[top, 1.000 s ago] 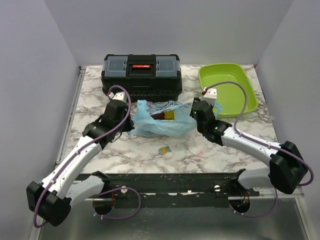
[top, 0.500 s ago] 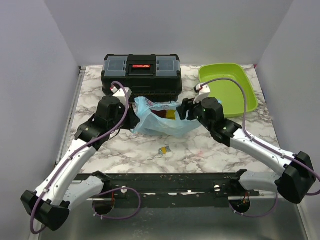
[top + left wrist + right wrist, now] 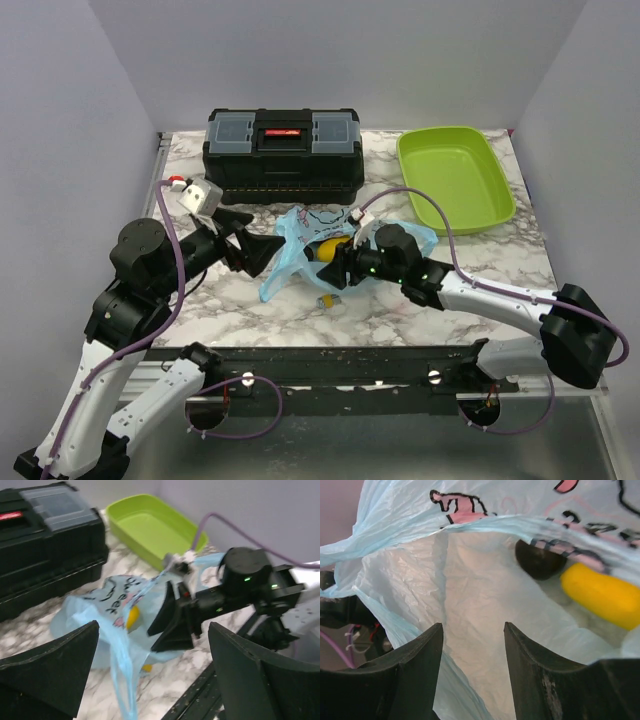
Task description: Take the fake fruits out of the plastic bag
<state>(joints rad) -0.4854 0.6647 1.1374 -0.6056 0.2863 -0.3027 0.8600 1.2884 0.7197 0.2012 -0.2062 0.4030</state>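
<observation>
The light-blue plastic bag [image 3: 297, 238] lies crumpled mid-table, its mouth toward the right arm. My right gripper [image 3: 332, 272] is pushed into that mouth and stands open [image 3: 472, 630], only bag film between its fingers. Inside the bag lie a dark round fruit [image 3: 540, 560] and a yellow fruit [image 3: 602, 595], both beyond the fingertips. The yellow fruit [image 3: 325, 246] shows through the film from above and in the left wrist view [image 3: 132, 617]. My left gripper [image 3: 258, 250] hovers just left of the bag, wide open [image 3: 152, 645] and holding nothing.
A black toolbox [image 3: 283, 152] stands at the back behind the bag. The lime-green tray [image 3: 455, 178] sits at the back right. A tiny yellow-and-silver block [image 3: 325, 300] lies on the marble just in front of the bag, near the front rail [image 3: 330, 365].
My left gripper opened, let go of the bag and moved up. The right gripper swung left and down into the bag's mouth. The bag slid toward the front.
</observation>
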